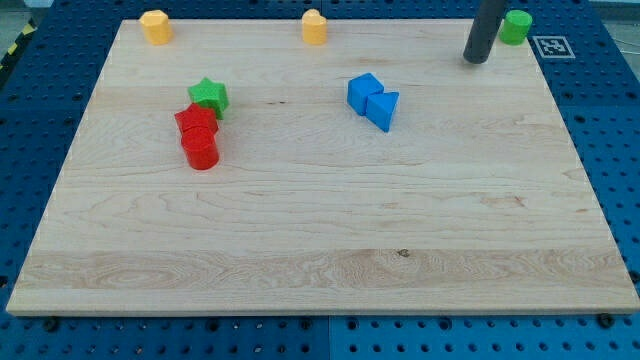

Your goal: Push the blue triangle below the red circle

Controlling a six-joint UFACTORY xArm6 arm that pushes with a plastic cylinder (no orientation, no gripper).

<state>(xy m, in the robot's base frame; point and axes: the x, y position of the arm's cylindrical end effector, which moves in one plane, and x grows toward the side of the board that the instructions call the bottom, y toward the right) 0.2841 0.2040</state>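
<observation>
Pale wood makes up the board (pixel 320 250), the largest thing in view, laid on a blue perforated table (pixel 600 150). Next in size is the dark rod, seen entering at about one o'clock from the board's centre; my tip (pixel 476 60) is set down near the far edge, just beside a green block (pixel 516 27), whose shape is a cylinder. No jaws are carried: the rod is a bare pusher, and nothing is touched by it at this moment.

Among the blocks, two blue ones are found slightly past centre toward one o'clock: a blue cube (pixel 363 93) and, touching it at its four o'clock side, the blue triangle (pixel 383 110). Toward ten o'clock a cluster is seen: a green star (pixel 209 96), a red star-like block (pixel 196 122) pressed against it at seven o'clock, and the red circle (pixel 201 151) touching that one at six o'clock. Two yellow blocks (pixel 156 26) (pixel 315 27) are placed along the far edge.

The step in hand is judged to be the approach: the triangle is well apart from the red circle and from my tip. The next move calls for my tip to be brought round to the triangle's two o'clock side, so that it can be driven toward eight o'clock, to a spot at the circle's six o'clock. Care is needed that the blue cube is not dragged along and that the red cluster is not struck.
</observation>
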